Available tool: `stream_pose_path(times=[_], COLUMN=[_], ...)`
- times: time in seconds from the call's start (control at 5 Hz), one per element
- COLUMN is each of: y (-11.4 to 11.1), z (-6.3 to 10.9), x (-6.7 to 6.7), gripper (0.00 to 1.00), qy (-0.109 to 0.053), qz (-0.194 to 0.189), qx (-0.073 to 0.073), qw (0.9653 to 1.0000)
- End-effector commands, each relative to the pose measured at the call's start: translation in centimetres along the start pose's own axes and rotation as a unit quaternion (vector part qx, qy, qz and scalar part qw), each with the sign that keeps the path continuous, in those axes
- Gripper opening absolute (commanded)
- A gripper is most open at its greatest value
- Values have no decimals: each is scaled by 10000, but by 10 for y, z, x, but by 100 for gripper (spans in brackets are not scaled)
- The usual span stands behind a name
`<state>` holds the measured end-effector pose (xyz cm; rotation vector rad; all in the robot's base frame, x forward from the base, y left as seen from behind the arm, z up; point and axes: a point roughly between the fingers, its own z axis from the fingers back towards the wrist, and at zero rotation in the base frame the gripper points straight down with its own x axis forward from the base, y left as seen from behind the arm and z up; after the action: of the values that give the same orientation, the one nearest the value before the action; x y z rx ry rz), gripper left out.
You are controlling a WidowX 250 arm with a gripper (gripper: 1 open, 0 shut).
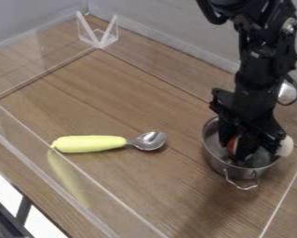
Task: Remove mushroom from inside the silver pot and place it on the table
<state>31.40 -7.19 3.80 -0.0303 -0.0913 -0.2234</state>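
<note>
We look onto a brown wood-grain table (138, 186), its plank lines running at a slant, with low clear plastic walls along its edges and a pale grey wall (169, 23) behind it. A white angular bracket (97, 32) stands near the far left corner, and dark shapes show against a bright patch at the lower left, too cut off for us to name.

The biggest thing over the table is the black robot arm, which comes down from the top right and ends in the gripper (236, 147), pointing downward into the silver pot (241, 174). The pot sits on the right side of the table, one wire loop handle turned toward us over the near rim.

To the left, well apart from the pot, lies the spoon (107, 143), its yellow handle pointing left and its small metal bowl toward the pot.

Smallest is the mushroom (285, 147), inside the pot and mostly hidden by the black fingers. We see its cream-white stem end leaning by the right side of the rim and a bit of its red-orange cap between the fingers. The fingers are down around the mushroom, but they cover so much that we cannot tell whether the claw has closed on it.
</note>
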Motion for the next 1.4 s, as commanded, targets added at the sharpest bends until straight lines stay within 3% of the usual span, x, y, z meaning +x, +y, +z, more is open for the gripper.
stream_pose_path(times=[0.0,1.2], y=[-5,-5], z=[9,2], x=[7,13], gripper=[0,0], qy=[-229,-479], qz=[-99,-137], qx=[40,160], qw=[9997,9986])
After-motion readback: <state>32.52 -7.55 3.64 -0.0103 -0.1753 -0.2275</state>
